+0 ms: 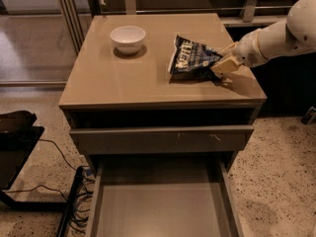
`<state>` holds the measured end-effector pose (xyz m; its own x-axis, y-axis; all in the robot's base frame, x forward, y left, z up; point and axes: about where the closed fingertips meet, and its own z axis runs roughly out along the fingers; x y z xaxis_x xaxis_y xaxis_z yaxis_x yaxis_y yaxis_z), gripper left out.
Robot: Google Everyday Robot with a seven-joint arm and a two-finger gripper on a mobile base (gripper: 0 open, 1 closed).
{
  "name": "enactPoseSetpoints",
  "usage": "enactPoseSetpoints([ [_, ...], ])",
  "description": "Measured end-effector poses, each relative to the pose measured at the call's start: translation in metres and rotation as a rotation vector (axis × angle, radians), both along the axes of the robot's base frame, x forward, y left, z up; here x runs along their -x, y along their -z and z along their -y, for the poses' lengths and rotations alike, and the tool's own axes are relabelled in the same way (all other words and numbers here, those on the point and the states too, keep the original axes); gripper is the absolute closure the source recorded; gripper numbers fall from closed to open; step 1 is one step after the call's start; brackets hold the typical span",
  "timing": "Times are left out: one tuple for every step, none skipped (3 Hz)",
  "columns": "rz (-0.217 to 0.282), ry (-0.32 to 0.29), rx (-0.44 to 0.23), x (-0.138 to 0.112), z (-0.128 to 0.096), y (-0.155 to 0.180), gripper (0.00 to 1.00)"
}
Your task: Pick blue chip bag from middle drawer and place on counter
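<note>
The blue chip bag (191,58), dark navy with white lettering, rests on the right half of the counter (123,80), tilted up slightly at its right end. My gripper (223,59) reaches in from the right on a white arm (276,33) and is opening at the bag's right edge, low over the counter. The middle drawer (160,206) is pulled out at the bottom of the view and its grey floor is bare.
A white bowl (128,37) stands at the counter's back left. A shut drawer with a scratched front panel (163,139) sits above the open one. Black gear and cables (19,147) lie on the speckled floor at left. A railing runs behind the cabinet.
</note>
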<state>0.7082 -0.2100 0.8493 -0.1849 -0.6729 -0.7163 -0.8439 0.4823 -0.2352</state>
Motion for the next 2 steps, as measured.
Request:
enactPoseSetpoints([
  [0.000,0.000,0.000,0.0000,-0.0001,0.0001,0.35],
  [0.000,0.000,0.000,0.0000,-0.0001,0.0001,0.12],
])
